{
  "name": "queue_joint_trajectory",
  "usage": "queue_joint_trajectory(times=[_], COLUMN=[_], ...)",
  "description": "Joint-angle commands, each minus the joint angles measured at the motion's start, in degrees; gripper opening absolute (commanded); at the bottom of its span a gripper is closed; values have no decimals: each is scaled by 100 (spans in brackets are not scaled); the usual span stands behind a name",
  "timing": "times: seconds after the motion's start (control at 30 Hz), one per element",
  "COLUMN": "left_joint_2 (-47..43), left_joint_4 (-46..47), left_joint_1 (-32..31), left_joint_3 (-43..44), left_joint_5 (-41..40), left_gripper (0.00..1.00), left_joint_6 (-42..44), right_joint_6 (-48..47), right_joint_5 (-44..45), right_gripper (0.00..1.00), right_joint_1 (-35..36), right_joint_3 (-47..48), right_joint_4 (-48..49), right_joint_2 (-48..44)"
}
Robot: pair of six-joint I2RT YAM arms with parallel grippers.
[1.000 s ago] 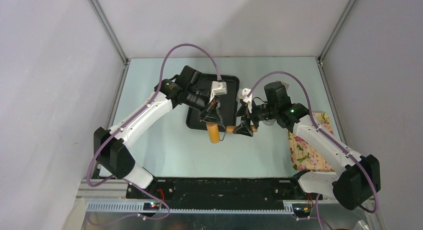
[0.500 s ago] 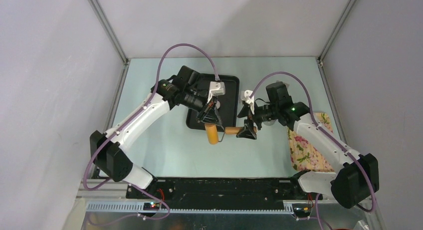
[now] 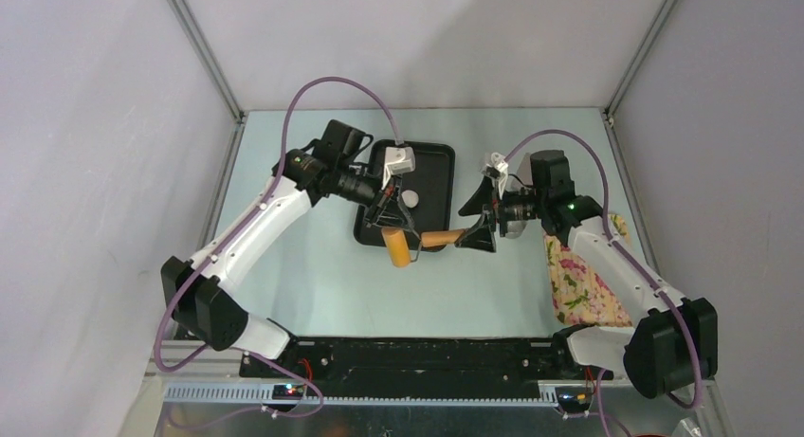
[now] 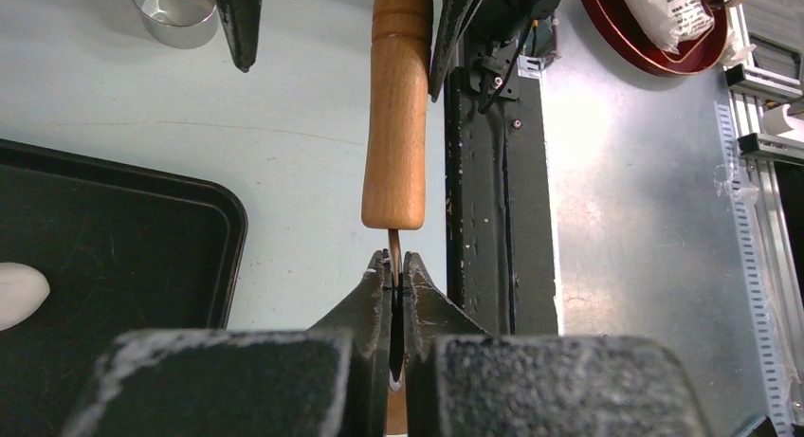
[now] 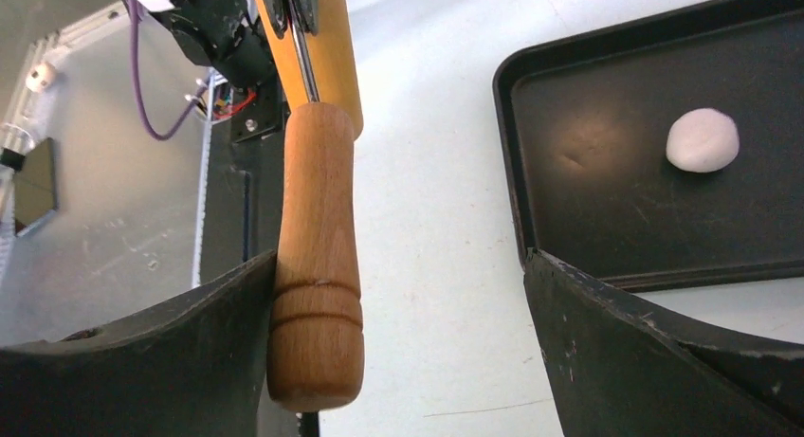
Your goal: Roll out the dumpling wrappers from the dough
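Note:
The dough (image 3: 410, 198) is a small white lump lying in the black tray (image 3: 431, 162); it also shows in the right wrist view (image 5: 703, 139) and at the left edge of the left wrist view (image 4: 19, 295). My left gripper (image 4: 395, 259) is shut on the thin metal rod of a small wooden rolling pin, just off the tray's near edge. The pin's handle (image 3: 441, 238) points right, and its roller (image 3: 399, 247) sits under the left gripper. My right gripper (image 5: 400, 266) stands open around the handle (image 5: 318, 266), which rests against one finger.
A round steel cup (image 4: 173, 10) stands on the table beyond the right gripper. A floral cloth (image 3: 583, 276) lies at the right side under the right arm. The black base rail (image 3: 408, 356) runs along the near edge.
My right gripper has opened wide off the rolling pin's handle and drawn slightly right. The left gripper, still shut on the pin, has shifted a little up and left.

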Motion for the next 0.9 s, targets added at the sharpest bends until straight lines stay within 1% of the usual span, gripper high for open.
queue_joint_trajectory(times=[0.0, 0.03, 0.07, 0.13, 0.17, 0.27, 0.4, 0.43, 0.47, 0.5, 0.6, 0.77, 0.87], left_joint_2=[-253, -234, -188, -135, -136, -210, -318, -356, -378, -424, -485, -517, -463], left_joint_4=[164, 232, 350, 475, 523, 809, 1421, 1672, 1816, 2151, 2597, 2899, 3012], left_joint_1=[172, 260, 307, 436, 452, 462, 468, 463, 486, 504, 599, 652, 652], left_joint_3=[115, 131, 181, 282, 307, 293, 129, 90, -20, -86, -305, -382, -387], left_joint_5=[400, 407, 413, 365, 264, 77, -267, -426, -558, -592, -659, -584, -320], left_gripper=[0, 0, 0, 0, 0, 0, 0, 0, 0, 0, 0, 0, 0], left_joint_6=[-105, -293, -393, -632, -726, -971, -1606, -1828, -1982, -2311, -2919, -3158, -3274], right_joint_6=[1331, 1730, 1913, 2857, 3043, 3787, 4885, 5037, 5234, 5290, 5407, 5538, 5904], right_joint_5=[-358, -346, -262, -198, -187, -120, -14, 70, 114, 231, 492, 588, 447], right_gripper=[99, 99, 99, 99, 99, 99, 99, 99, 99, 99, 99, 100, 100], right_joint_1=[-66, -70, -73, -111, -145, -194, -228, -208, -194, -144, -78, -97, -38], right_joint_3=[-394, -455, -576, -702, -724, -753, -840, -866, -871, -876, -942, -1049, -1050], right_joint_4=[1587, 1792, 2304, 2991, 3323, 3812, 4895, 5218, 5326, 5442, 5554, 5793, 6105], right_joint_2=[-236, -241, -238, -188, -160, -53, 86, 112, 131, 161, 206, 312, 497])
